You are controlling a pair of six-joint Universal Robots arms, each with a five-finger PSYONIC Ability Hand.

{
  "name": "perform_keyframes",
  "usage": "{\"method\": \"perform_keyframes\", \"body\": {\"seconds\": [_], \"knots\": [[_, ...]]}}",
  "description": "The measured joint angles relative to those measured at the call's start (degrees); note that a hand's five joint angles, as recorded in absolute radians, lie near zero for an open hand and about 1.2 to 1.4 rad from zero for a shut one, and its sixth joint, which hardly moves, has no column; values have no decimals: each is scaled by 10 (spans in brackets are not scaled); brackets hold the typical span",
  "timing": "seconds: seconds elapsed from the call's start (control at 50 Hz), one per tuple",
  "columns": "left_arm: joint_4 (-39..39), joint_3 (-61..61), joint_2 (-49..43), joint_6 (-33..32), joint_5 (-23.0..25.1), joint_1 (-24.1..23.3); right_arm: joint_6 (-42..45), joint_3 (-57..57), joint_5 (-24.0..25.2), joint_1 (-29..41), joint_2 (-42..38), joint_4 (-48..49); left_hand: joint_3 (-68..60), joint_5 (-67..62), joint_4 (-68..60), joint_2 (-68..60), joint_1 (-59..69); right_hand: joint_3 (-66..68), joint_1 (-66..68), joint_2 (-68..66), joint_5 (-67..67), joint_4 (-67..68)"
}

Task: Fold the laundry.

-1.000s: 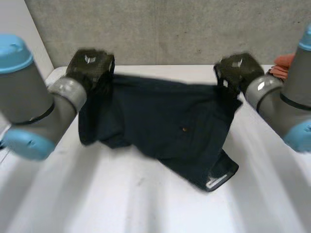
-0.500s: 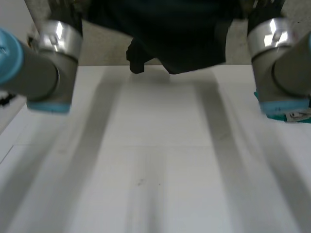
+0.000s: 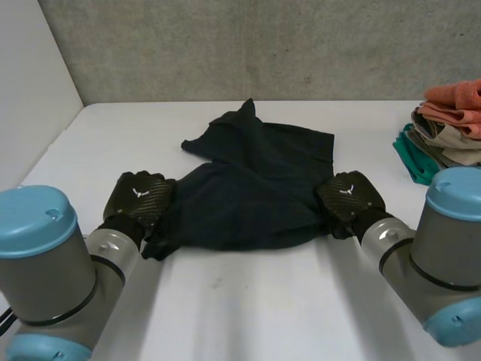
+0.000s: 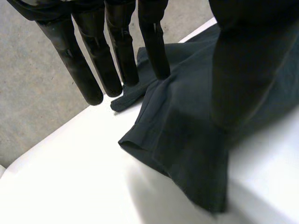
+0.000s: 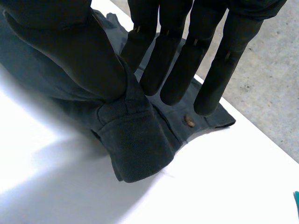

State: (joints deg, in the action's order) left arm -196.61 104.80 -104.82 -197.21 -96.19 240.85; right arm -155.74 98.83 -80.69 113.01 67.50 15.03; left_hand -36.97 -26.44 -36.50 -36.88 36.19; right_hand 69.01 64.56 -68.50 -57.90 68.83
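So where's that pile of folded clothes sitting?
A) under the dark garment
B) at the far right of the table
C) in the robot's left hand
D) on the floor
B: the stack of folded clothes, orange on top, sits at the far right of the table, apart from the dark navy garment lying mid-table.

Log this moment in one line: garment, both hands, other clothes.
garment: dark, on table | left hand: at its near left corner | right hand: pinching its near right corner | clothes pile: far right
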Motion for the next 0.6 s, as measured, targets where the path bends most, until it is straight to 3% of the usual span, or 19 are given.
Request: {"method": "perform_keyframes", "body": {"seconds": [0.18, 0.54, 0.6], "knots": [[10, 9, 19, -3, 7, 6, -3, 43, 30, 1, 22, 3, 7, 8, 6, 6, -2, 0, 0, 0, 0, 0], [9, 17, -48, -2, 12, 11, -8, 39, 24, 0, 18, 10, -3, -3, -4, -4, 9, 0, 0, 0, 0, 0], [7, 13, -60, -3, 11, 14, -11, 37, 23, 1, 19, 10, -143, -147, -149, -145, 174, -37, -17, 34, 31, -36]]}}
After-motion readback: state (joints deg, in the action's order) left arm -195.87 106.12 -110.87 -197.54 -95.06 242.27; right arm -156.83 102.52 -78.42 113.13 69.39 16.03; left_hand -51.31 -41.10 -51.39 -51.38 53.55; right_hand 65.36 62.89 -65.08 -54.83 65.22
